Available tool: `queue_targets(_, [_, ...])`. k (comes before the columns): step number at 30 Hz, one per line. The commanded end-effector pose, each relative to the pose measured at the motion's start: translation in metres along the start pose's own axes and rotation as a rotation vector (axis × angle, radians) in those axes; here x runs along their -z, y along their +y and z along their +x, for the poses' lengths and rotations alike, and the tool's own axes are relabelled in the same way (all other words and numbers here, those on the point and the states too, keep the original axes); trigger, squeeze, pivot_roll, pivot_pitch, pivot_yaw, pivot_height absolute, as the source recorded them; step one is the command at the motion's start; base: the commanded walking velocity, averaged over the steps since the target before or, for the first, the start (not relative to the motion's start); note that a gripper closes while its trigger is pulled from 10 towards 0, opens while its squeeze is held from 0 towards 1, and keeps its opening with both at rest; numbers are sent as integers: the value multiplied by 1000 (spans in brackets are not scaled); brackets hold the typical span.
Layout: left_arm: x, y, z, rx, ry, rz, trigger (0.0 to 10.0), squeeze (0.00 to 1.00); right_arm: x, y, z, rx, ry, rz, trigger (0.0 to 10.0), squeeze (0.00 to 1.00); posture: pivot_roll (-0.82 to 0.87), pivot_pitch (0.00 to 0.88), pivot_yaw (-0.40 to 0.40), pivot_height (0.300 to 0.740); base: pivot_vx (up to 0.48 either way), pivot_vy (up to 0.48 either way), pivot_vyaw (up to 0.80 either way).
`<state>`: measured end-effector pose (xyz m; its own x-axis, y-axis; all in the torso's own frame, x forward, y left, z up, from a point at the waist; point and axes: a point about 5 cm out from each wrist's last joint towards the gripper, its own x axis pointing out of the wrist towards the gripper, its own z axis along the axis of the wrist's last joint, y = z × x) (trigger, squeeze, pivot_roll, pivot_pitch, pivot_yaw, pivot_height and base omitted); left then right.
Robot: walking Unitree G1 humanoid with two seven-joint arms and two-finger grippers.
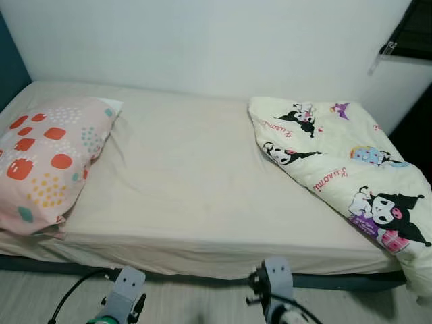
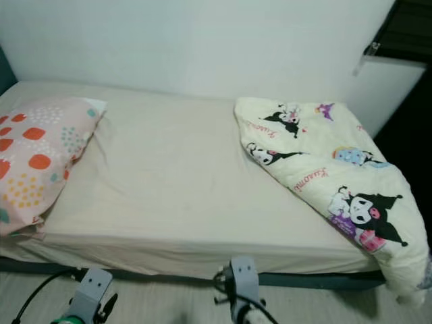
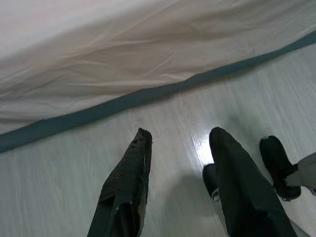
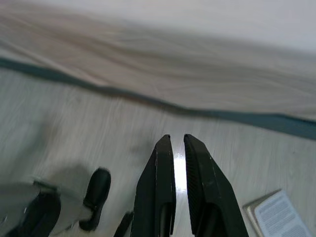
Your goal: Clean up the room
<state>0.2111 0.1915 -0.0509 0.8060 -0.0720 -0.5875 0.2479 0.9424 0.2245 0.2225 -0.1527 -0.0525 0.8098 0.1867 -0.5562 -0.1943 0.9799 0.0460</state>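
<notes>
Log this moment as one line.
left gripper open, low | right gripper shut, low | quilt bunched right | pillow left

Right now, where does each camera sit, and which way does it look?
Eye views: on the head, facing forward and down at the bed, pillow, quilt; both wrists at the bottom edge.
Left wrist: along the open left end effector at floor and bed edge.
Right wrist: along the right end effector, nearly closed; a book.
Shared: the bed.

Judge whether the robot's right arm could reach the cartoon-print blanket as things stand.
Probably yes: the blanket lies bunched on the bed's right side with nothing between it and the right gripper, which hangs low over the floor, nearly shut.
</notes>
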Motion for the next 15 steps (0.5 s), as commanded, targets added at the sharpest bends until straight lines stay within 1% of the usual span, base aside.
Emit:
queue_targets(1, [7, -7, -2, 20, 29, 0, 10000, 0, 8, -4, -3, 18, 37, 8, 10000, 0, 4, 0, -6, 740, 0, 0, 0])
queue_targets(4, [8, -10, -1, 29, 34, 15, 10000, 0, 12, -6, -5, 23, 53, 23, 10000, 0, -2, 0, -7, 740, 0, 0, 0])
queue_targets(15, [10, -18, -1, 49, 40, 20, 10000, 0, 14, -6, -6, 4, 63, 0, 10000, 0, -19, 0, -14, 740, 0, 0, 0])
